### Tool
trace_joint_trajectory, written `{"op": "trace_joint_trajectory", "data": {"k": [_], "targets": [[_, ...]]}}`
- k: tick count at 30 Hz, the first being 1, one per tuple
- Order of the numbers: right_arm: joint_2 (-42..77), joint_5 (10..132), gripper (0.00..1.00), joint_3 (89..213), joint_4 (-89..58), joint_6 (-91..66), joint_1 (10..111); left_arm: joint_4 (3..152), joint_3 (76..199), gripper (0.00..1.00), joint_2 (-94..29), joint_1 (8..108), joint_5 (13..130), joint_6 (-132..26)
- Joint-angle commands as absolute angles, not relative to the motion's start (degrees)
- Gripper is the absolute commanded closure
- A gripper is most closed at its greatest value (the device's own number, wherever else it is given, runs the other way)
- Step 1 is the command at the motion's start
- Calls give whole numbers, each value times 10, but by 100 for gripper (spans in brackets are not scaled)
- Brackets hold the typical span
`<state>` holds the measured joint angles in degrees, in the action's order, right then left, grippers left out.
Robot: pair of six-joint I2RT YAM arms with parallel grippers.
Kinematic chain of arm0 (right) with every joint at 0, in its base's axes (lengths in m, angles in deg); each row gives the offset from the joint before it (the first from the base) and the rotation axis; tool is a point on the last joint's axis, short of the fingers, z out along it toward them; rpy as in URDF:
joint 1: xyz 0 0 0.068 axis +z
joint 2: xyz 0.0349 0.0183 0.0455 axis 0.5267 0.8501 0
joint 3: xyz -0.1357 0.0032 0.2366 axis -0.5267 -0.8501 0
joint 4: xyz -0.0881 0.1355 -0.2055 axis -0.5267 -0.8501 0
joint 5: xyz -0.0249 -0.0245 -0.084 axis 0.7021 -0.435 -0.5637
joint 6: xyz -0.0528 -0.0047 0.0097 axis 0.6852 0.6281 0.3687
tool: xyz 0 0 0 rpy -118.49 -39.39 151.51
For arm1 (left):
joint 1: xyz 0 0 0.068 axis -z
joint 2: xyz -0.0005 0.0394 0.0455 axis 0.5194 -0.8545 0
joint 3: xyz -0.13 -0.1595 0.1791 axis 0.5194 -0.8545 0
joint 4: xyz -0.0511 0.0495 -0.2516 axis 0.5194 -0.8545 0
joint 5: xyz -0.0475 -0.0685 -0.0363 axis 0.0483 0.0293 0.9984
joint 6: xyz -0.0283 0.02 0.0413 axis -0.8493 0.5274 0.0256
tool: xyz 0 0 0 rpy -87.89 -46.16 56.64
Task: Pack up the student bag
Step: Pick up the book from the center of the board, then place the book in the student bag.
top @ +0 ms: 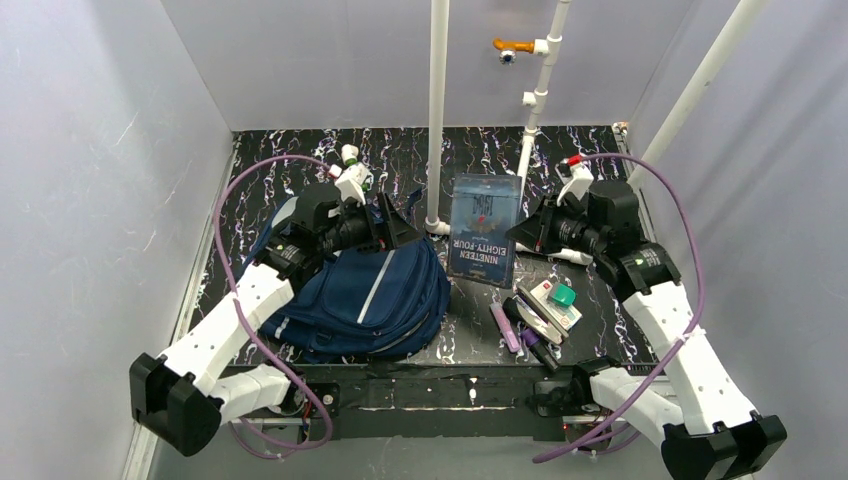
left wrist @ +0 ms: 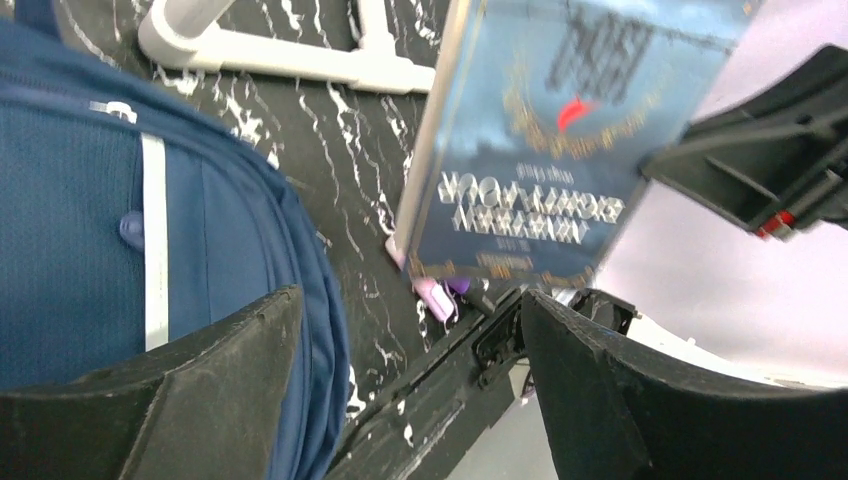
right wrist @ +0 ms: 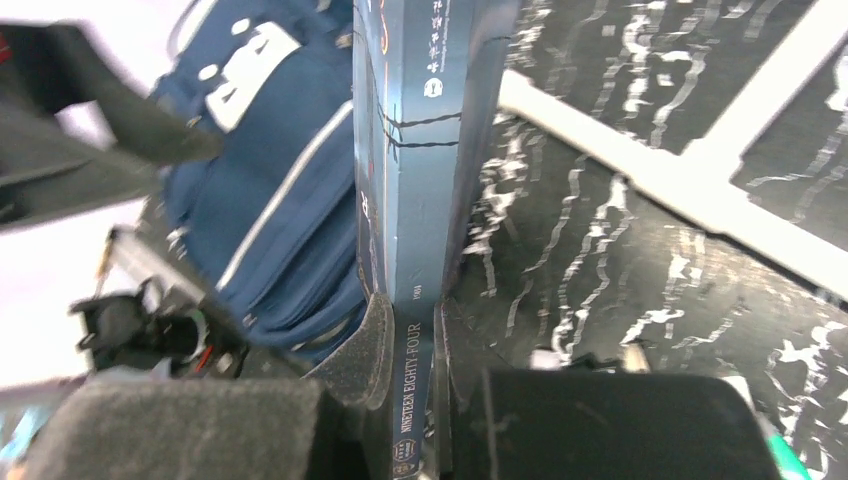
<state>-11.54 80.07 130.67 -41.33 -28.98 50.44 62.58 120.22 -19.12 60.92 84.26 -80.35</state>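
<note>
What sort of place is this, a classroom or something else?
Probably a robot test cell, not a classroom: plain grey walls box in a black marbled table, a white pipe frame stands on it, and the left arm and right arm are bolted at its near edge.

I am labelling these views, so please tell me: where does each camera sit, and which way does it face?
Top external: fixed above and behind the arms, looking down on the table; both arms show, bases at the bottom.
Left wrist: on the left arm, looking over the bag toward the book; its open left gripper frames the view.
Right wrist: on the right arm, looking along the book's spine toward the bag; the right gripper clamps the book.
Shared: all three show bag and book.
</note>
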Motion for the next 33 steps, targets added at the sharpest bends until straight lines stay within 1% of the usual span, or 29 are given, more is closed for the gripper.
{"op": "trace_joint_trajectory", "data": {"k": [1, 4, 7, 12, 14, 16, 18, 20, 22, 23, 24, 25, 26, 30, 33], "targets": [[-104, 968, 99, 1410, -460, -262, 505, 780, 1189, 20, -222, 597, 919, -829], [-95, 1059, 99, 1409, -407, -326, 505, 871, 1180, 18, -264, 597, 979, -881], [-93, 1110, 99, 1395, -328, -398, 505, 888, 1177, 18, -272, 597, 990, -878], [-81, 1158, 99, 1376, -215, -489, 506, 912, 1148, 16, -235, 597, 996, -876], [-72, 1167, 99, 1375, -202, -493, 510, 910, 1148, 12, -215, 597, 1009, -872], [-62, 1164, 99, 1377, -216, -473, 512, 886, 1150, 11, -182, 597, 999, -851], [-52, 1154, 99, 1372, -225, -458, 512, 811, 1164, 11, -142, 597, 948, -821], [-43, 1147, 99, 1357, -212, -458, 513, 671, 1208, 10, -115, 597, 857, -784], [-34, 1136, 99, 1343, -201, -460, 513, 510, 1265, 10, -102, 597, 725, -755], [-27, 1140, 99, 1336, -189, -464, 514, 452, 1290, 9, -99, 596, 623, -742], [-22, 1140, 99, 1330, -177, -470, 517, 411, 1294, 8, -93, 596, 582, -732], [-16, 1138, 99, 1323, -162, -475, 520, 388, 1293, 4, -86, 596, 531, -726], [-9, 1137, 99, 1320, -148, -482, 525, 377, 1288, 2, -76, 596, 512, -722], [30, 1131, 99, 1322, -85, -524, 566, 376, 1285, 2, -41, 595, 516, -714], [65, 1100, 99, 1343, -47, -547, 646, 382, 1295, 2, -15, 596, 505, -699]]}}
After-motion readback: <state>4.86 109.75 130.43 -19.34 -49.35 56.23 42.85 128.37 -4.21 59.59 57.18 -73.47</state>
